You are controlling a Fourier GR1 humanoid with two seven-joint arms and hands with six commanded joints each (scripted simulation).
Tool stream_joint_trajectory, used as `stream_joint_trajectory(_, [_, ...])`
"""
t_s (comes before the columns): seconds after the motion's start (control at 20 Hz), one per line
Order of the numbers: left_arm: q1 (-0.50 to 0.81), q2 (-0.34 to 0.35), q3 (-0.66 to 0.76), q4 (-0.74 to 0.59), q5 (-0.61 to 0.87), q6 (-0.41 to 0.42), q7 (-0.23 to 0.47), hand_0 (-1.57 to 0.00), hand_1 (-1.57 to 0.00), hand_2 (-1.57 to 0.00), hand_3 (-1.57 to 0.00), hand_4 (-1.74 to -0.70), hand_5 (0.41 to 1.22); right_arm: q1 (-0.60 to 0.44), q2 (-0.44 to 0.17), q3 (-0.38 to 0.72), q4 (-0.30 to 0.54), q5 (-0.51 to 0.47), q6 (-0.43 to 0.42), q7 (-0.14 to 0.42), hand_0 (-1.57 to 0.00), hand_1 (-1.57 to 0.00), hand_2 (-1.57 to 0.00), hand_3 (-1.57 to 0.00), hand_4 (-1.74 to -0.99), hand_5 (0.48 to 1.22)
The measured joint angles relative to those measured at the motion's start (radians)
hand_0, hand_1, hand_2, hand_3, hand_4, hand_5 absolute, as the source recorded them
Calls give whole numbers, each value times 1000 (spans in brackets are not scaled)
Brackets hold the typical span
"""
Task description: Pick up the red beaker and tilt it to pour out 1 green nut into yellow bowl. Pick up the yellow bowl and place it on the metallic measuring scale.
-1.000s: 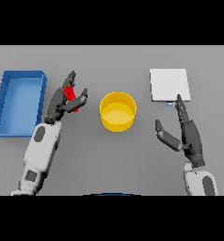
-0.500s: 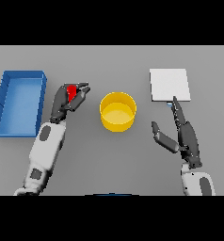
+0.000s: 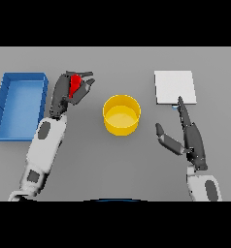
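At the left of the grey desk (image 3: 112, 164), beside a blue rectangular tray (image 3: 19, 105), the left hand (image 3: 69, 92) curled around the small red beaker (image 3: 75, 84), seemingly light, rigid and best gripped round its sides. The round yellow bowl (image 3: 121, 114) sat mid-desk, looking light and stiff, its rim the likeliest hold; rightward, the right hand (image 3: 188, 135) hovered with straight fingers below the flat metallic measuring scale (image 3: 174, 87).

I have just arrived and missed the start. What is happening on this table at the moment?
The left robot hand has its fingers closed round the red beaker, to the left of the yellow bowl. Nothing can be seen in the bowl. The right robot hand is open near the metallic measuring scale, holding nothing. A blue tray lies at the far left.
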Motion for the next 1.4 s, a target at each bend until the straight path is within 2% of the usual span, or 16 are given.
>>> stream_joint_trajectory(0.2, [-53, 105, -145, -45, -127, -74, 114, -1563, -1563, -1563, -1563, -1733, 1119, 20, 5, 27, -14, 44, -12, 9, 1, 1, 1, 1, -1243, 694])
stream_joint_trajectory(0.45, [-39, 166, -210, -69, -152, -116, 131, -1564, -1565, -1565, -1565, -1734, 1112, 25, -4, 22, -34, 31, -1, 25, 1, 1, 1, 1, -1248, 711])
stream_joint_trajectory(0.55, [-57, 201, -277, -79, -218, -127, 140, -1567, -1567, -1567, -1567, -1737, 1112, 29, 3, 29, -37, 33, 1, 34, 1, 1, 1, 1, -1254, 717])
stream_joint_trajectory(0.8, [-198, 266, -472, 0, -439, -158, 173, -1570, -1570, -1570, -1570, -1740, 1166, 19, -3, 16, -39, 16, 6, 35, 1, 1, 1, 1, -1269, 722])
stream_joint_trajectory(0.95, [-275, 294, -559, 51, -524, -198, 158, -1570, -1570, -1570, -1570, -1740, 1193, 22, 3, 22, -26, 17, 11, 16, 1, 1, 1, 1, -1264, 717])
stream_joint_trajectory(1.0, [-305, 289, -594, 77, -553, -213, 155, -1570, -1570, -1570, -1570, -1690, 1198, 15, 2, 19, -21, 14, 10, 19, 1, 1, 1, 1, -1261, 715])
stream_joint_trajectory(1.05, [-333, 293, -621, 92, -570, -237, 142, -1571, -1571, -1571, -1571, -1647, 1203, 25, -3, 18, -25, 12, 13, -8, 1, 1, 1, 1, -1262, 705])
stream_joint_trajectory(1.1, [-364, 295, -653, 116, -598, -253, 135, -1571, -1571, -1571, -1571, -1613, 1206, 19, 1, 13, -28, 12, 5, 9, 1, 1, 1, 1, -1258, 697])
stream_joint_trajectory(1.25, [-447, 297, -752, 162, -660, -341, 120, -1571, -1571, -1571, -1571, -1672, 1214, 22, 17, 19, -22, 25, -11, 20, 1, 1, 1, 1, -1237, 671])
stream_joint_trajectory(1.4, [-495, 278, -827, 187, -688, -391, 99, -1571, -1571, -1571, -1571, -1702, 1217, 26, 28, 15, -17, 10, -12, 17, 1, 1, 1, 1, -1209, 654])
